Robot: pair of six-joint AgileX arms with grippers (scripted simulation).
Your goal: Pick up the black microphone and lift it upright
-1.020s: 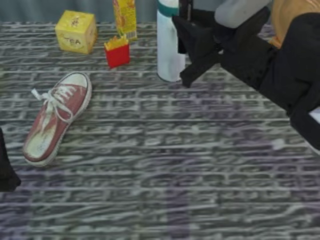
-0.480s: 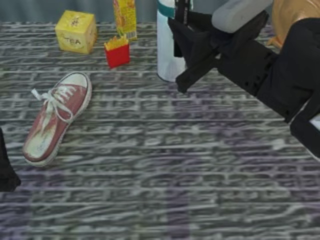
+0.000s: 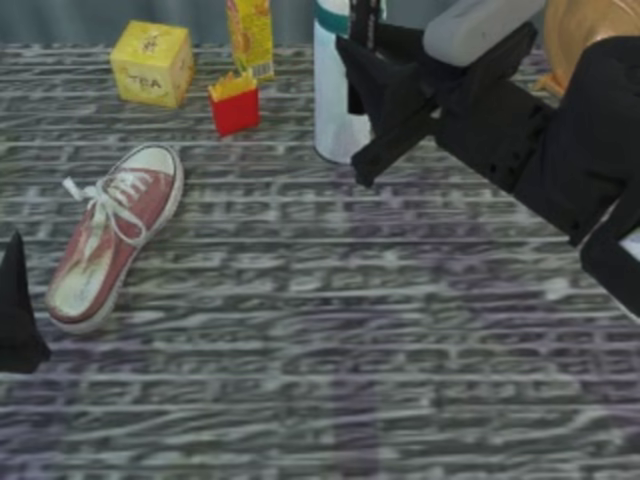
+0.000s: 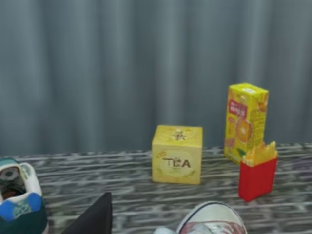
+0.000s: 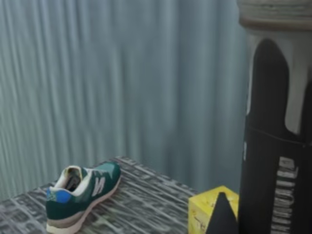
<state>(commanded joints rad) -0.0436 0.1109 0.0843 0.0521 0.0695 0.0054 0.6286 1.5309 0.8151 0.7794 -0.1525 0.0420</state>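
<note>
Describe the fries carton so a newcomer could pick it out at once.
At the table's far edge in the top view, left of the tall white bottle, stand three packages. The fries carton stands in front of the juice box, right of the yellow tea box; it alone is red.

Cloth, card and matt plastic on a rough woven table

The sneaker (image 3: 118,235) looks like red canvas with white rubber toe and cloth laces; the tea box (image 3: 152,63) and juice carton (image 3: 250,35) are printed card; the table (image 3: 330,340) is rough and woven; the right gripper (image 3: 375,110) is matt black plastic.
</note>
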